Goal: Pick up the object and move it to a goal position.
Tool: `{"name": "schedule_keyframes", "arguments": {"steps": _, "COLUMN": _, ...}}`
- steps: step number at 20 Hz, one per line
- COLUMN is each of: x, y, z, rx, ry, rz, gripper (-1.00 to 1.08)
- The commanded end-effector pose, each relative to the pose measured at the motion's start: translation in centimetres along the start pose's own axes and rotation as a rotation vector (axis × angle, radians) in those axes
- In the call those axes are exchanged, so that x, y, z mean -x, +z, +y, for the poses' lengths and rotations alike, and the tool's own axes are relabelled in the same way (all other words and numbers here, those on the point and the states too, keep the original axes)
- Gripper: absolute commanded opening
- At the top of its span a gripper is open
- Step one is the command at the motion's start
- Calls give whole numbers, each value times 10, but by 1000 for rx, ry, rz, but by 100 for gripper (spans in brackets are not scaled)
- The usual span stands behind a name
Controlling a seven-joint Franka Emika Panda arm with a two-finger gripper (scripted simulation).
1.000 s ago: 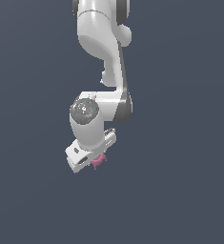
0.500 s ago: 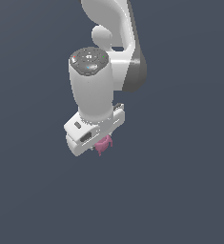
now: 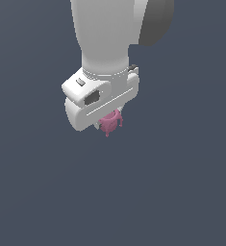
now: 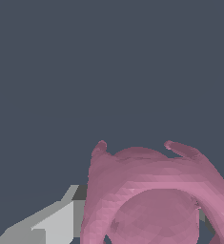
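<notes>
The object is a small pink cup-like thing with short stubby legs. It hangs just under my white gripper in the exterior view, with its legs pointing down. The fingertips show on either side of it there. In the wrist view the pink object fills the near part of the picture, with a grey finger pressed beside it. The gripper is shut on the object and holds it up off the ground. No goal marker shows in either view.
The white arm rises above the hand and fills the upper middle of the exterior view. Everything around it is a plain dark grey-blue background with no other object in sight.
The arm has come much closer to the exterior camera and higher in its picture, carrying the pink object along in the shut gripper.
</notes>
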State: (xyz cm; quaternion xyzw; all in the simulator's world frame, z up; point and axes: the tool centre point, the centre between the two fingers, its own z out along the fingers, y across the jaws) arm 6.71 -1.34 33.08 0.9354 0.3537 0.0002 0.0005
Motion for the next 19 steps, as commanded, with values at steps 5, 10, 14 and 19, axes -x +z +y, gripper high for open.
{"name": "schedule_keyframes", "arguments": {"steps": 5, "x": -5, "y": -61, "z": -15, "rx": -1, "ry": 0, "rz": 0, "gripper": -100}}
{"name": "schedule_keyframes", "arguments": {"steps": 10, "x": -7, "y": -89, "z": -20, "rx": -1, "ry": 1, "rz": 0, "gripper": -100}}
{"name": "schedule_keyframes", "arguments": {"steps": 14, "x": -9, "y": -101, "z": -22, "rx": -1, "ry": 1, "rz": 0, "gripper": -100}}
{"name": "schedule_keyframes", "arguments": {"steps": 19, "x": -9, "y": -106, "z": -23, "rx": -1, "ry": 2, "rz": 0, "gripper": -100}}
